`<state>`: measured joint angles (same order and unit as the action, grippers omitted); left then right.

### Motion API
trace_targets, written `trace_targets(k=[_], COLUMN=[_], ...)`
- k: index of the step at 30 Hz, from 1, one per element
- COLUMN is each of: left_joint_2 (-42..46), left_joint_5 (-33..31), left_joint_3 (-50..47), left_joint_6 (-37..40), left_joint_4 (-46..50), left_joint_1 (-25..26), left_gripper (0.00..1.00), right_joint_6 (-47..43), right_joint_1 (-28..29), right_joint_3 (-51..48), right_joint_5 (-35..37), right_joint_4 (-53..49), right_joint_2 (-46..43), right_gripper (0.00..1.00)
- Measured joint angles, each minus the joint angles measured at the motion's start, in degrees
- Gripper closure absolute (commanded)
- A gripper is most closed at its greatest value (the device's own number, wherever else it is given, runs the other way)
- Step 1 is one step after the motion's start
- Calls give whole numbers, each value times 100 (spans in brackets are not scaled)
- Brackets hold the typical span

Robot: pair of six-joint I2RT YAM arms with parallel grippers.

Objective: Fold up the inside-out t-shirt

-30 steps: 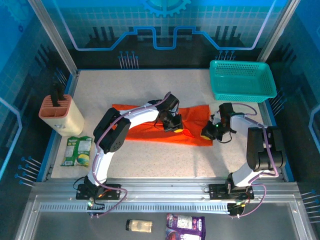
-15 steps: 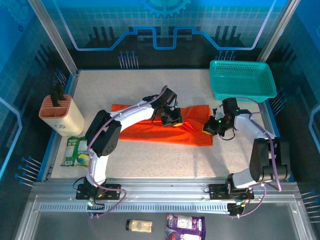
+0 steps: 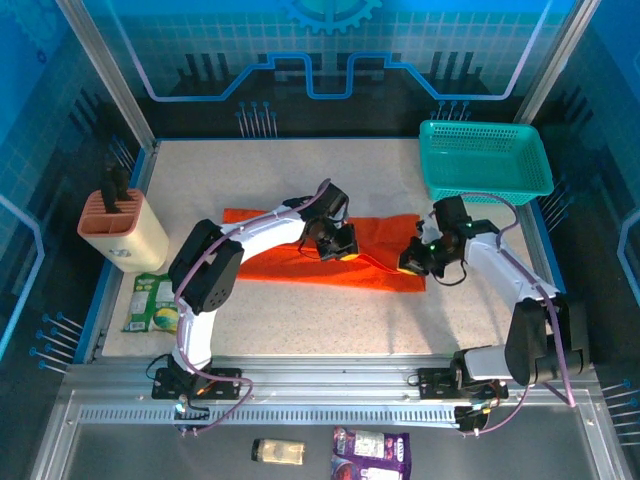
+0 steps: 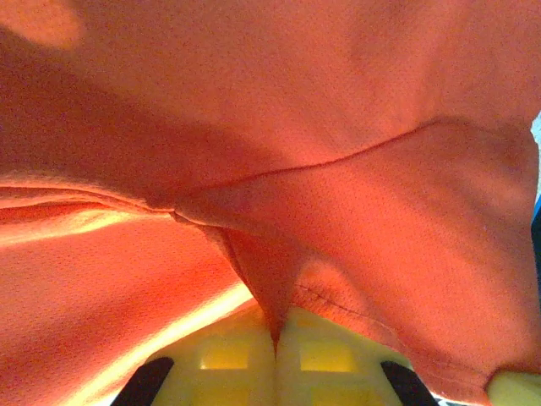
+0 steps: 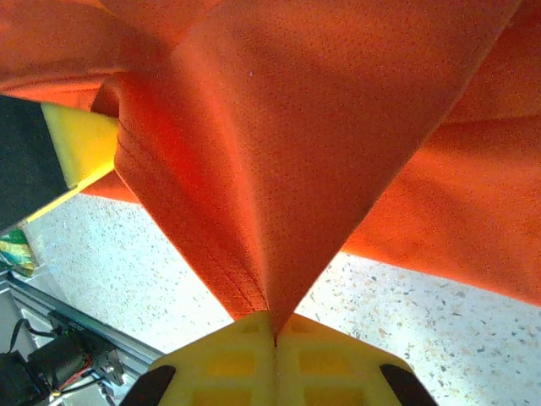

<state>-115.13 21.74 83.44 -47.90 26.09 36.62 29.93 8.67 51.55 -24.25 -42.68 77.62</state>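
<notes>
Worktop (image 3: 300, 180) of pale speckled stone spans the enclosure. Across its middle lies the inside-out t-shirt (image 3: 280, 262), bright orange and drawn out into a long, flat band running left to right. Both arms reach in from the near edge and meet the cloth.

At the far right corner sits a teal mesh basket (image 3: 485, 160), close to the shirt. Against the left edge stands a beige slotted holder (image 3: 122, 228) with a dark handle poking from its top. A green packet (image 3: 155, 302) lies just nearer than the holder.

Over the middle of the band, toward its far edge, is the left pincer (image 3: 340, 248). Its wrist camera shows the yellow pads (image 4: 228, 359) pressed together with a narrow fold of orange cloth clenched between them. A seam runs across the fabric above.

At the band's right end is the right pincer (image 3: 412, 262), likewise clenched on the shirt. In its wrist view a stitched hem is caught between the yellow pads (image 5: 325, 364), and the cloth rises from the grip in a taut, tent-like peak with bare worktop showing beneath it.
</notes>
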Motion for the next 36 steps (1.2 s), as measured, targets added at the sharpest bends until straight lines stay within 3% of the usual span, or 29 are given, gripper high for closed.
trace_targets(k=[18,21,26,31,36], left_joint_2=[-2,-2,57,422,857], left_joint_5=[24,68,107,85,15], left_joint_3=[-111,-125,-382,-592,-597], left_joint_6=[-4,-4,9,48,208], left_joint_4=[-81,-85,-105,52,166], left_joint_1=[-9,-9,-11,-46,-245], left_gripper=[100,88,75,70,73], right_joint_6=[273,275,247,234,199], right_joint_1=[81,83,87,103,103], right_joint_3=[-664,-782,-881,-861,-472], right_joint_5=[-26,-39,-20,85,181], right_joint_4=[341,450,518,396,164], right_joint_2=[-35,66,315,284,262], right_gripper=[100,99,76,70,68])
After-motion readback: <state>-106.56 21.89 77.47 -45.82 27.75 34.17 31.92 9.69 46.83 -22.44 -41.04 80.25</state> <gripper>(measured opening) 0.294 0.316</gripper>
